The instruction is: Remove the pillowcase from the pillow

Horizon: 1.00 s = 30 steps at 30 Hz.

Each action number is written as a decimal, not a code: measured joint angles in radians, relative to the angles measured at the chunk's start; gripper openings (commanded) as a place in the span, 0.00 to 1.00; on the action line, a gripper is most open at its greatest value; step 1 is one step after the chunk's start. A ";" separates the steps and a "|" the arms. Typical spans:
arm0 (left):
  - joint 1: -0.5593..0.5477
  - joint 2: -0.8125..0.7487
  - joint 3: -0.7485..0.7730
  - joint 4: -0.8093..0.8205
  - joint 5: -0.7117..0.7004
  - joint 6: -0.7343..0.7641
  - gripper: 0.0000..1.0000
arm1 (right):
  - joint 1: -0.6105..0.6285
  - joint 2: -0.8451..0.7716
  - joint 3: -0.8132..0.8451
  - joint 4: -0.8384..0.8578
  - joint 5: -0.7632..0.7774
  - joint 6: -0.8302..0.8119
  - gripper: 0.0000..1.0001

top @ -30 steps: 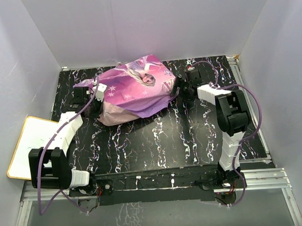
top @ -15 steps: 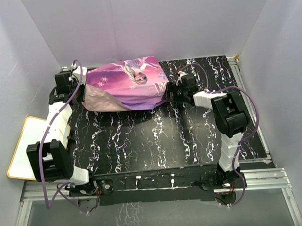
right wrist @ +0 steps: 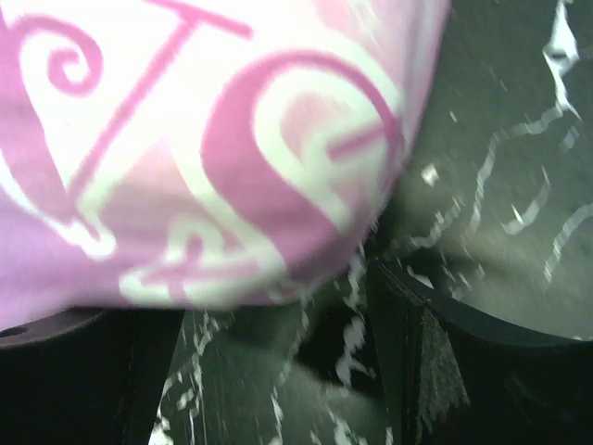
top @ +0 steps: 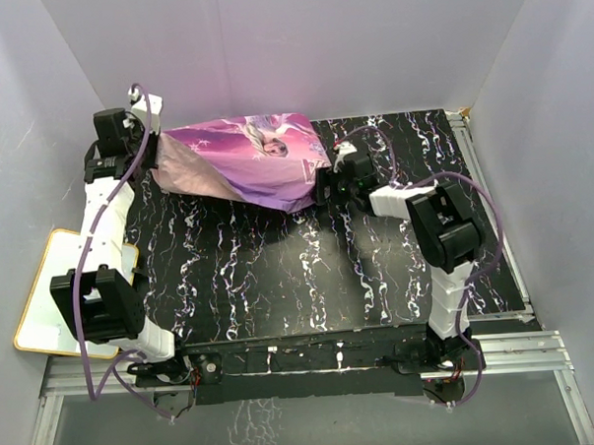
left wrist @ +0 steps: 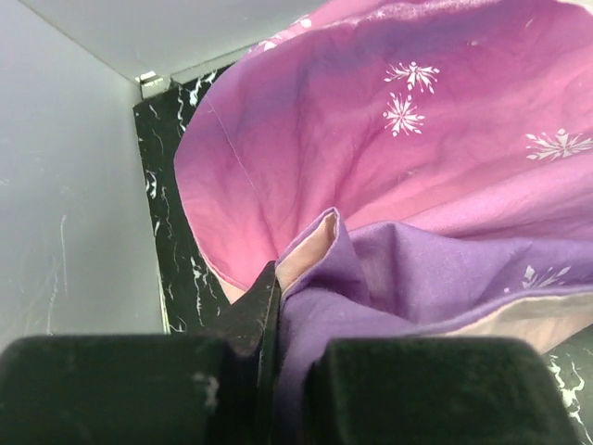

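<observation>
The pink-purple pillowcase (top: pixel 250 163) with the princess print lies stretched along the back of the black marbled table (top: pixel 309 271), thin and empty. No pillow is inside it. My left gripper (top: pixel 146 155) is raised at the back left and shut on a fold of purple fabric (left wrist: pixel 389 269), with the pale pink inside showing at the fold. My right gripper (top: pixel 325 187) is low at the pillowcase's right end. In the blurred right wrist view its jaws (right wrist: pixel 278 324) stand open, with bare table between them and the printed pillowcase end (right wrist: pixel 204 167) just ahead, over the left finger.
A white board (top: pixel 58 292) lies off the table's left edge. White walls close in on the left, back and right. A metal rail (top: pixel 488 194) runs along the table's right side.
My left gripper has moved back, left and up with the pillowcase's end, pulling the cloth left and stretching it. My right gripper has followed leftward at the cloth's right end.
</observation>
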 measured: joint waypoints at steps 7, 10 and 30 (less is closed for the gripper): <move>0.000 0.015 0.039 -0.019 0.006 -0.009 0.00 | 0.082 0.105 0.096 0.085 0.043 -0.008 0.26; 0.004 0.037 0.053 -0.027 0.000 -0.005 0.00 | 0.090 0.105 0.095 0.110 0.034 0.013 0.09; 0.005 0.028 0.583 -0.240 0.067 -0.037 0.00 | 0.071 -0.718 0.003 -0.184 0.125 0.127 0.08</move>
